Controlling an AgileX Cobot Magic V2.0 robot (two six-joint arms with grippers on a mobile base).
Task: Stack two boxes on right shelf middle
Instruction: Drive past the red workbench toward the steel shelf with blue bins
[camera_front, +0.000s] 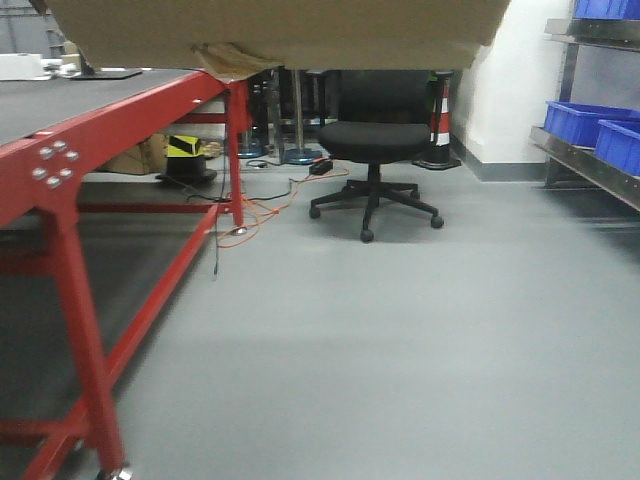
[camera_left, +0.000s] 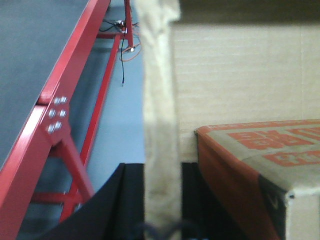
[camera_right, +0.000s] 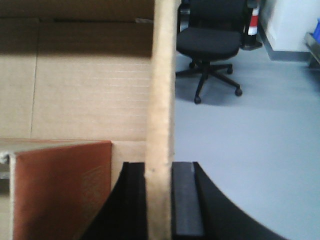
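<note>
The open carton (camera_front: 280, 35) hangs high and near, left gripper (camera_left: 161, 172) and right gripper (camera_right: 160, 172) each pinched onto a side wall; probably best kept level heading to the shelf (camera_front: 582, 166) far right; count: one carton, one red-printed box (camera_left: 250, 145) inside, three blue bins (camera_front: 580, 120).
</note>
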